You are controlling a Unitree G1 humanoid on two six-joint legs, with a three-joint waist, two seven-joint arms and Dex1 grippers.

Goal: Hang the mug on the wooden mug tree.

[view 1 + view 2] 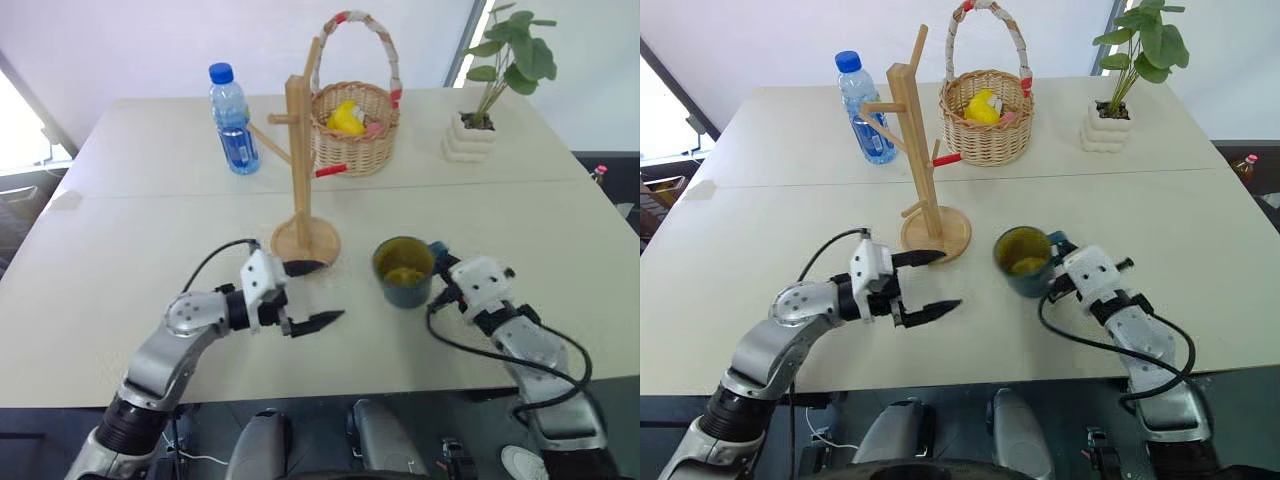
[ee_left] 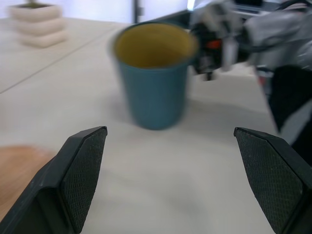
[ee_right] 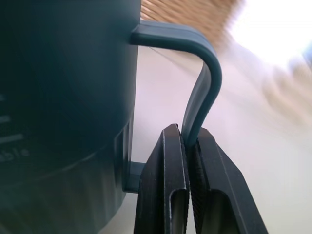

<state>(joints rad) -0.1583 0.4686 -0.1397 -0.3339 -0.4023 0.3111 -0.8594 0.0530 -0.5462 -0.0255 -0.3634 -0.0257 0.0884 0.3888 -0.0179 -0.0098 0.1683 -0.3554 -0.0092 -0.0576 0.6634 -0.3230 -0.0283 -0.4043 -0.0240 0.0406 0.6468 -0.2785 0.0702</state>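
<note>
Right wrist view: the mug (image 3: 63, 97) handle is pinched between the right gripper (image 3: 191, 141) jaws. Left gripper (image 1: 312, 296) jaws are spread at lower centre. The wooden mug tree (image 1: 300, 160) pegs are bare; hanging is not yet done.

in the left wrist view the mug (image 2: 155, 78) and the right gripper (image 2: 213, 46) beside it are smeared by blur, and the potted plant (image 2: 37, 22) is cut off by the picture's edge. in the right wrist view the mug's body runs past the edge and the background behind its handle (image 3: 202, 92) is a blurred wash. the yellow thing in the wicker basket (image 1: 355, 130) is too small to tell.
</note>
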